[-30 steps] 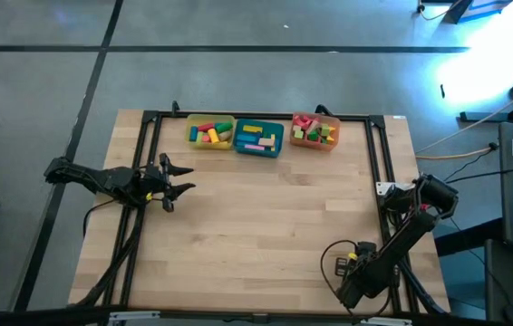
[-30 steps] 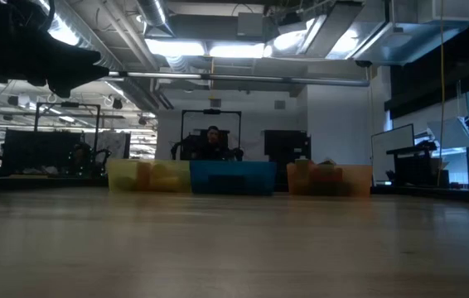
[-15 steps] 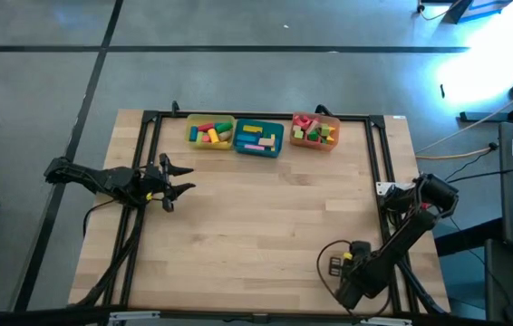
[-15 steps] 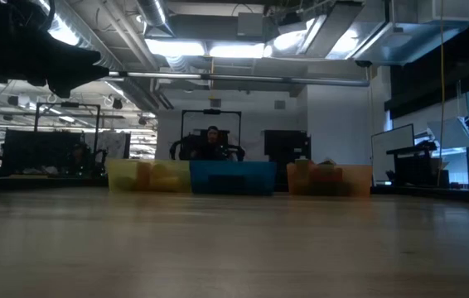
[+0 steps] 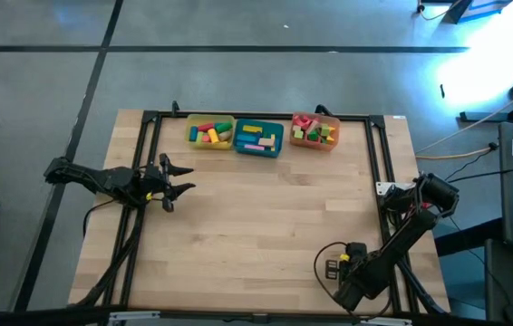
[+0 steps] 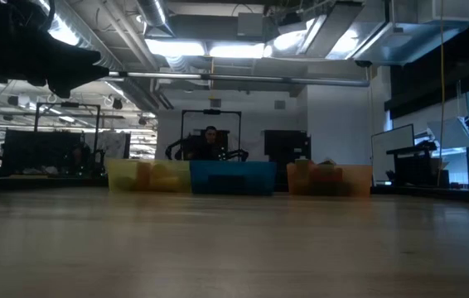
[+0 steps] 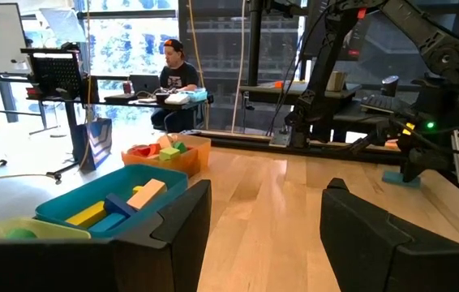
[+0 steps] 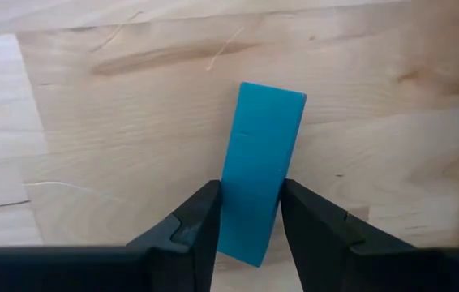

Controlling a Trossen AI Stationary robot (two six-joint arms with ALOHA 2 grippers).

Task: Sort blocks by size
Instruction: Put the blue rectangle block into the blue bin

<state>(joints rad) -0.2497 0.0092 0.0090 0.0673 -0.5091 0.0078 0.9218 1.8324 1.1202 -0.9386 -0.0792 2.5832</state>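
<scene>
Blue, smooth and flat-sided, a rectangular block (image 8: 259,170) sits clamped between my right gripper's (image 8: 250,212) dark fingers, above pale grained wood (image 8: 116,138).

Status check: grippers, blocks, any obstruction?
Right gripper shut on flat blue rectangular block, near table edge. Left gripper open, empty. Nothing in the way.

High view straight down; low view level; both share trays (image 5: 258,134).
</scene>
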